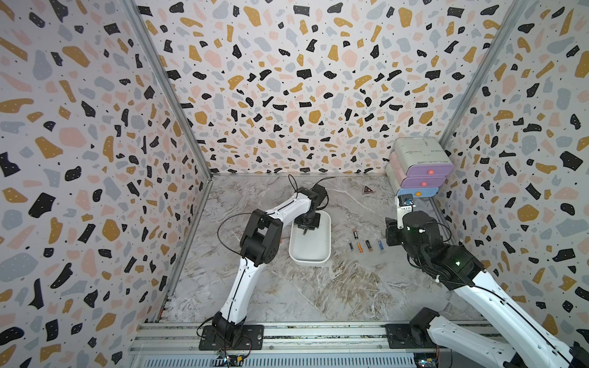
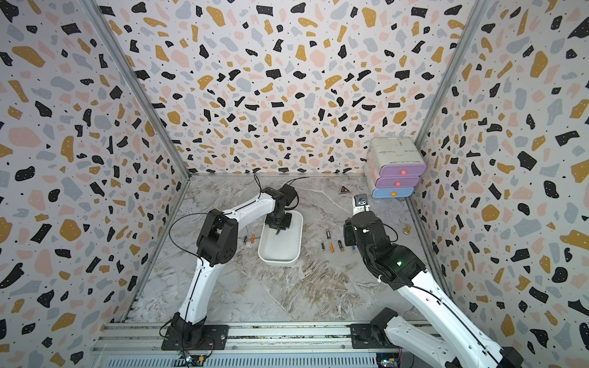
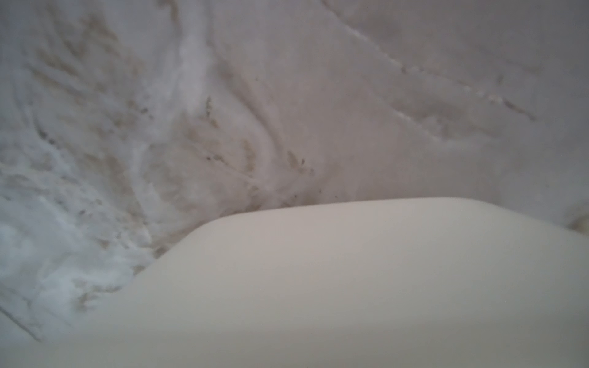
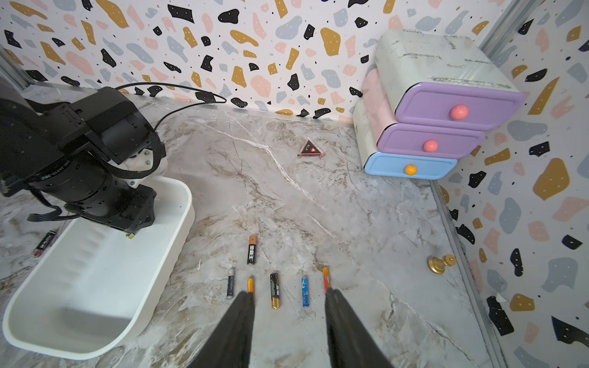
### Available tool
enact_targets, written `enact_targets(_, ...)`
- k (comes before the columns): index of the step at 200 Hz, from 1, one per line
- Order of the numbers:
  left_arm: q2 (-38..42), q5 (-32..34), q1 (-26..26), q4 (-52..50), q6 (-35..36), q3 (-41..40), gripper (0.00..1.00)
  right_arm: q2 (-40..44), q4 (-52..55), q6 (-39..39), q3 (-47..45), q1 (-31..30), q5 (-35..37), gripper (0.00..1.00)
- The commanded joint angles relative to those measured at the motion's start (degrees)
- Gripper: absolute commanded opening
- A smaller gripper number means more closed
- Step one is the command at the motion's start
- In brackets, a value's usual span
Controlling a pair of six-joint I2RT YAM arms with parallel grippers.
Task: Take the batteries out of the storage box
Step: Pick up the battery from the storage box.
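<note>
Shallow white plastic storage box on the marble table; the left gripper reaches into its far end, grip indiscernible. Small cylindrical batteries lie right of the box, near the right gripper, parted and empty. Pastel drawer unit, far right, is closed.

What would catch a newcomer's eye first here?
The loud terrazzo walls surround everything. The left gripper dips into the white box mid-table, with a row of batteries on the marble table beside it. Pastel drawers stand in the far right corner.
</note>
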State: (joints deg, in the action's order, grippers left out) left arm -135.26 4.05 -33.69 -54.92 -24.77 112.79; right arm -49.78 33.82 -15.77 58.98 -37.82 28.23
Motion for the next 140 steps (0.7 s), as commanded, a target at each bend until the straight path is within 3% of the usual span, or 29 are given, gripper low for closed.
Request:
enact_targets(1, -3.29, -4.85, 0.49, 1.72, -0.71, -3.43, 0.27, 2.16, -0.07, 1.48, 0.08, 0.03, 2.68, 0.42)
enact_targets(22, -3.8, -5.62, 0.56, 1.96, -0.54, -3.49, 0.26, 3.12, -0.03, 2.23, -0.11, 0.03, 3.71, 0.42)
enact_targets(41, -4.0, -5.34, 0.51, 0.98, -0.06, -3.18, 0.35, 3.57, 0.19, 2.23, -0.11, 0.03, 3.85, 0.42)
enact_targets(57, -3.37, -5.82, 0.22, 0.68, 0.78, -4.32, 0.36, 3.9, 0.28, 2.2, -0.4, 0.05, 4.39, 0.42)
enact_targets(101, -1.25, -8.55, 0.04, 2.6, -0.32, -10.9, 0.27, 4.22, -0.46, 3.26, -0.53, 0.03, 6.14, 0.42)
enact_targets(140, -0.71, -8.41, -0.15, 2.97, 0.04, -11.54, 0.11, 4.31, -1.13, 3.96, -0.62, 0.07, 6.91, 0.42)
